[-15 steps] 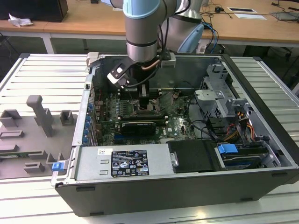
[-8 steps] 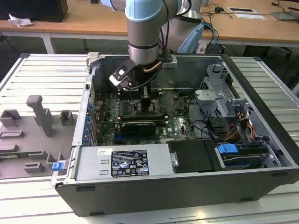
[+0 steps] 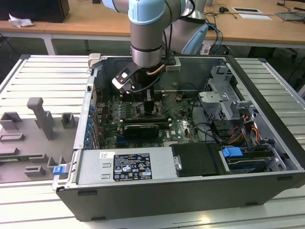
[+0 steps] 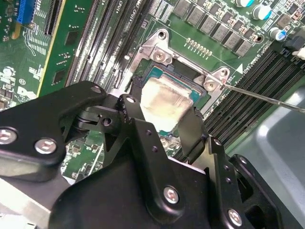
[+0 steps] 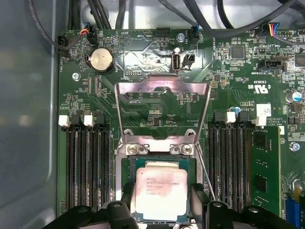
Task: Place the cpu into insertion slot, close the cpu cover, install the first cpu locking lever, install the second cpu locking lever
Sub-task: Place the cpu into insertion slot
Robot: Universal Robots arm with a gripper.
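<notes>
In both wrist views the cpu [image 5: 161,191] [image 4: 162,100], pale silver on top, lies level within the insertion slot [image 5: 125,164] [image 4: 153,71]. My gripper [image 5: 162,198] [image 4: 161,118] [image 3: 147,106] reaches down into the open computer case. Its black fingers [image 5: 127,195] [image 4: 129,109] press against two opposite edges of the chip. The cpu cover [image 5: 162,87], a silver frame with a cut-out middle, stands swung open beyond the socket. A thin wire locking lever [image 5: 204,174] [image 4: 267,98] sticks up free beside the socket.
Long black memory slots [image 5: 88,167] [image 5: 233,162] flank the socket on both sides. A black expansion card [image 3: 139,130] lies near the gripper, with cables and drive cages [image 3: 228,102] at the exterior view's right. Grey fixtures [image 3: 40,119] stand outside the case.
</notes>
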